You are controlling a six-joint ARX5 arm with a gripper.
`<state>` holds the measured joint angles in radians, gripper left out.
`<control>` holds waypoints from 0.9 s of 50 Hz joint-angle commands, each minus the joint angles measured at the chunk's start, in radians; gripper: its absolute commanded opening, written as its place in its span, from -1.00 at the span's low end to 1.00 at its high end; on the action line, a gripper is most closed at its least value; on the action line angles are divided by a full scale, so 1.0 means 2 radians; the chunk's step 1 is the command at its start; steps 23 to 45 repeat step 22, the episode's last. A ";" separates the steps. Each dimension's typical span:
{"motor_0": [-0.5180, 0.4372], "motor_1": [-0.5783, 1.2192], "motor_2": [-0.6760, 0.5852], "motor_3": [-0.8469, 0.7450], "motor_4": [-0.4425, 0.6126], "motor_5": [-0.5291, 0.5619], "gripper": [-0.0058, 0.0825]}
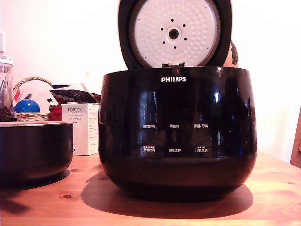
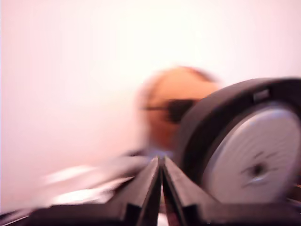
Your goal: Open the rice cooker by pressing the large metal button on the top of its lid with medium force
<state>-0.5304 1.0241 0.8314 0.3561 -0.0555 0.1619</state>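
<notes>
Rice cooker (image 1: pixel 178 136) on tabletop (image 1: pixel 263 202) — lid (image 1: pixel 175 33) upright, inner disc exposed: task looks done. Fingers (image 2: pixel 162 181) pressed together, grasping nothing — clear of lid.

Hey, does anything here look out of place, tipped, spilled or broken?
Nothing stands out. The rice cooker sits level on the wooden table with its lid standing open, the pale inner disc facing the camera. No spill shows. The wrist view is blurred; the hand looks shut.

Rice cooker (image 1: pixel 178 132) glossy black w/ white logo. Lid (image 1: pixel 174 33) inner face pale, dimpled. Table (image 1: pixel 56 207) light wood, knotty.
</notes>
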 commanded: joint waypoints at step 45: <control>0.055 -0.016 -0.012 -0.007 -0.030 0.002 -0.92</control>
